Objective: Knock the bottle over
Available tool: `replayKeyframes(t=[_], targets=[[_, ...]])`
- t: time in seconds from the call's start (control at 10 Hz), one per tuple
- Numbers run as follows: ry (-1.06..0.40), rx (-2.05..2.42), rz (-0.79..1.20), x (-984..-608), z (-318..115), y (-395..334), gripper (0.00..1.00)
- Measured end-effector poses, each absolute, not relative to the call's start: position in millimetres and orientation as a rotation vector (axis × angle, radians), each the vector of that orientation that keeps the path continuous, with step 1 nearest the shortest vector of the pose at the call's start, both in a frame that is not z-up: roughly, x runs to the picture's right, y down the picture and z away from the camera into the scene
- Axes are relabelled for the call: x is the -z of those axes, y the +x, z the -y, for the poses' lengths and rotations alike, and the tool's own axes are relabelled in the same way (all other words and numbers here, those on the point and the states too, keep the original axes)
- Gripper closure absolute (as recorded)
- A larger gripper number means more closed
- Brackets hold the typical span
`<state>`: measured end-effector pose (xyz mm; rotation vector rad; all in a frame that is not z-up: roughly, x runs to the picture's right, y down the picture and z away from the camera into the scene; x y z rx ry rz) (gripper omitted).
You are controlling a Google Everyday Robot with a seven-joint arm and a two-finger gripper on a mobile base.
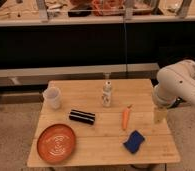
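The bottle (107, 93) is small, slim and white with a narrow neck and dark reddish label marks. It stands upright at the back middle of the wooden table (96, 145). My gripper (160, 115) hangs from the white arm (178, 85) over the table's right edge. It points down, open and holding nothing. It is well to the right of the bottle and apart from it, with an orange carrot (125, 117) lying between them.
A white cup (52, 97) stands at the back left. A black striped bar (82, 116) lies in the middle, an orange plate (56, 143) at the front left and a blue sponge (134, 141) at the front right. A dark counter runs behind the table.
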<state>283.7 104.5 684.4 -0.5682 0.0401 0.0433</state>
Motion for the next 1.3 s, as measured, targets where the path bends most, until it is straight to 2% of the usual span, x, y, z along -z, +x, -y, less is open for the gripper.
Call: replayKeyframes(t=[0.5,0.9,1.3], targets=[[-0.563,-0.041,-0.043,-686,-102,284,0.20],[-0.521,-0.002,-0.050,-713,-63,270,0.20],[-0.490,0.038,-0.050,-725,-46,261,0.20]])
